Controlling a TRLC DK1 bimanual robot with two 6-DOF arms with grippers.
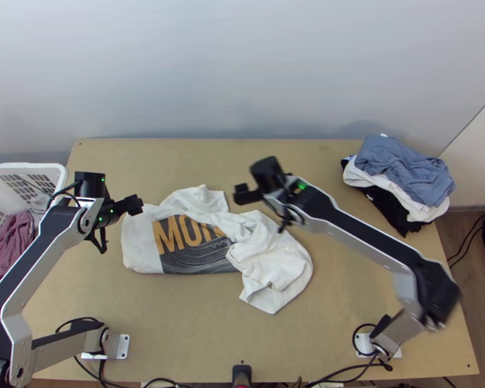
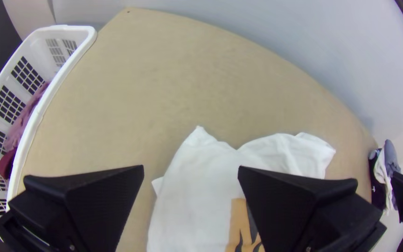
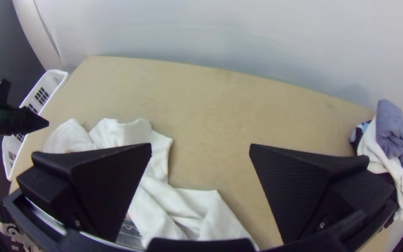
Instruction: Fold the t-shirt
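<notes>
Lying near left gripper, white t-shirt

One desk carries one t-shirt and one pile of clothes with at least three garments. There is one basket; the number of garments in it cannot be told, though two colours of cloth show. There are two arms and two grippers, the left gripper and the right gripper, with two fingers each, four in all.
</notes>
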